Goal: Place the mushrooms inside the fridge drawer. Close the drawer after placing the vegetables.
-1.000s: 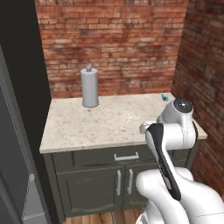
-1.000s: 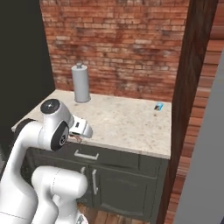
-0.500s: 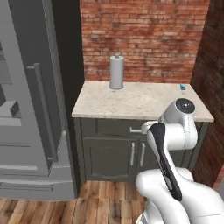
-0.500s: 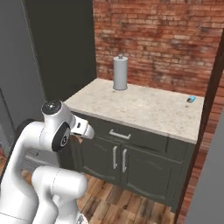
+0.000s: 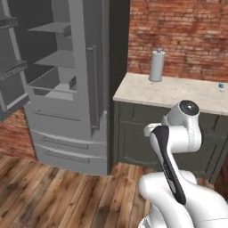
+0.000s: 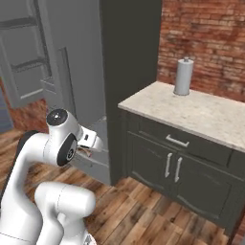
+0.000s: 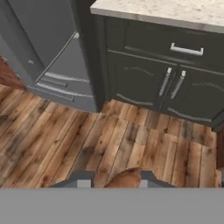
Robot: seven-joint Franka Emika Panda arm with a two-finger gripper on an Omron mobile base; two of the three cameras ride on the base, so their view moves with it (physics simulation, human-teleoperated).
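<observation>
We see a reddish-brown rounded thing pinched between the two dark tips of the tool in the hand view, which we take for the reddish-brown mushroom; the tool stands narrow, closed on it, above the wooden floor. The other mushroom we cannot find. We judge the mushroom to be very light and somewhat soft, with a smooth, domed cap that could slip out sideways, so a gentle grip across the cap's widest part, or low where cap meets stem, suits it best; squeezing hard would likely bruise it.

The fridge stands open to the left of the table, its flat grey shelves bare and hard-edged, the lower fronts plain and smooth. We cannot tell which panel is the fridge drawer. The table has a speckled pale stone top over dark cabinets with slim metal handles; a grey canister stands upright on it before a rough red brick wall.
</observation>
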